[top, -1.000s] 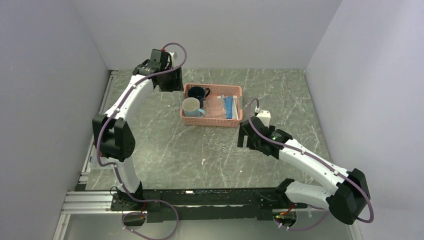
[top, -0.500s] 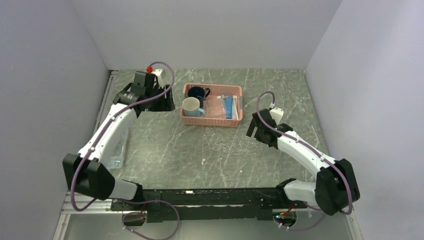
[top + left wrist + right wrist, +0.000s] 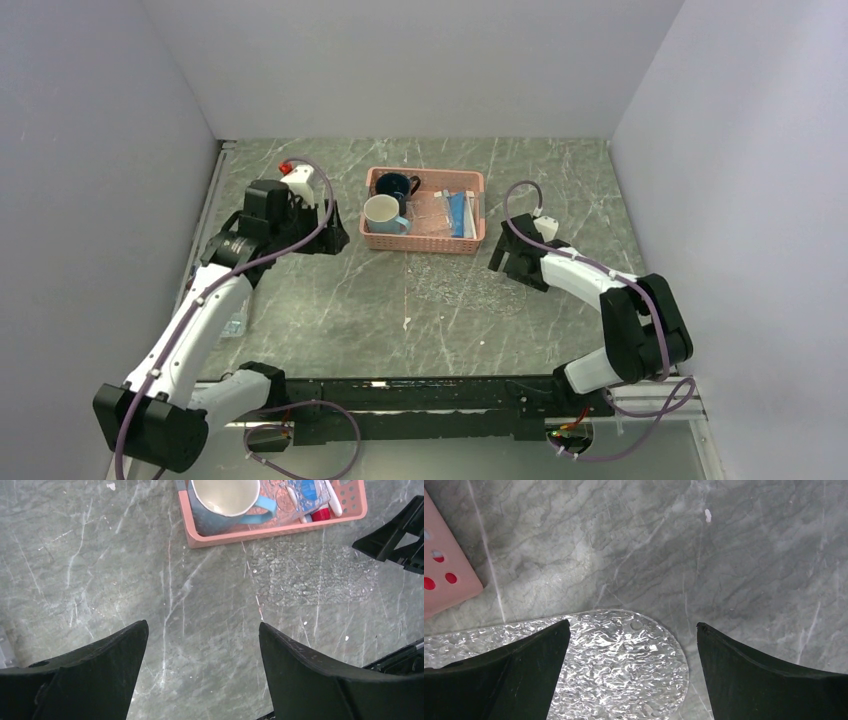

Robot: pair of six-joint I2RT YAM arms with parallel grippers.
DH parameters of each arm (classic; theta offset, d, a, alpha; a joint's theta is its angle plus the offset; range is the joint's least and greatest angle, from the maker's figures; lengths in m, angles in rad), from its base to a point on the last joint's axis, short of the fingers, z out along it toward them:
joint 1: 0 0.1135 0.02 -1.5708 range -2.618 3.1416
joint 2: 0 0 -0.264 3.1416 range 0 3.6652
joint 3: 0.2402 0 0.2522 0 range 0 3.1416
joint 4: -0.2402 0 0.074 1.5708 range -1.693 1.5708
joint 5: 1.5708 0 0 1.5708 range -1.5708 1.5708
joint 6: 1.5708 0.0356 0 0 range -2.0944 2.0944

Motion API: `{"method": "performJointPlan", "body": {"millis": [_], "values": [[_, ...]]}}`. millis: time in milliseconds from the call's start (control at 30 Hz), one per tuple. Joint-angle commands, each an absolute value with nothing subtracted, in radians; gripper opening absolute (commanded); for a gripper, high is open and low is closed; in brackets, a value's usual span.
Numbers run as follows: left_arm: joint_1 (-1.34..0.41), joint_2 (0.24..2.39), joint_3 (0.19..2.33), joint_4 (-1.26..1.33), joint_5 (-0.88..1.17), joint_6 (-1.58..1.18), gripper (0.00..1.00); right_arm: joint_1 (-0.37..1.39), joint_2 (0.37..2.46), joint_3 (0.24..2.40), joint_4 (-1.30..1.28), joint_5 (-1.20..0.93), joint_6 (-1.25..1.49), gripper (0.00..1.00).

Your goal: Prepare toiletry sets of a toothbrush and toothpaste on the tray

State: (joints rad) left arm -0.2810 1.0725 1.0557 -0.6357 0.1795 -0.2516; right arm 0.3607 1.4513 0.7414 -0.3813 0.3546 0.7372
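On a grey-green marbled tabletop (image 3: 330, 300) closed in by three plain pale walls, one pink slatted basket (image 3: 420, 243) stood towards the back. It held two mugs, a dark blue mug (image 3: 397, 185) and a light blue mug (image 3: 383, 214), with a blue toothpaste (image 3: 457, 213) and a white toothbrush (image 3: 332, 497) beside them; how many of each I could not tell. One clear tray (image 3: 624, 675) lay bare just in front of the basket. The left gripper (image 3: 202, 625) hung wide apart, holding nothing, over bare stone. The right gripper (image 3: 633, 624) was equally spread and unladen above the tray's rounded end. Since half a second before, the left arm had drawn back from the basket, and the right elbow had folded nearer
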Motion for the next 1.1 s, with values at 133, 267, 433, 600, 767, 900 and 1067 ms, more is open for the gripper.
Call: {"method": "performJointPlan", "body": {"millis": [133,267,433,600,767,900,1067], "values": [[-0.283,0.99,0.963,-0.528,0.215,-0.234,0.93,0.358,1.478,0.768,-0.317,0.377,0.78,1.0],[-0.284,0.993,0.95,-0.526,0.22,-0.235,0.95,0.359,1.519,0.781,-0.331,0.406,0.813,1.0],[-0.284,0.978,0.932,-0.515,0.233,-0.248,0.96,0.364,1.547,0.775,-0.312,0.401,0.828,1.0],[-0.283,0.97,0.928,-0.52,0.229,-0.248,0.95,0.394,1.575,0.793,-0.321,0.403,0.802,1.0],[-0.284,0.971,0.932,-0.526,0.236,-0.247,0.95,0.467,1.609,0.835,-0.382,0.459,0.777,1.0],[-0.284,0.965,0.933,-0.531,0.229,-0.243,0.95,0.502,1.603,0.816,-0.379,0.46,0.777,1.0],[-0.283,0.96,0.935,-0.536,0.223,-0.241,0.95,0.535,1.582,0.787,-0.372,0.439,0.768,1.0]]}}
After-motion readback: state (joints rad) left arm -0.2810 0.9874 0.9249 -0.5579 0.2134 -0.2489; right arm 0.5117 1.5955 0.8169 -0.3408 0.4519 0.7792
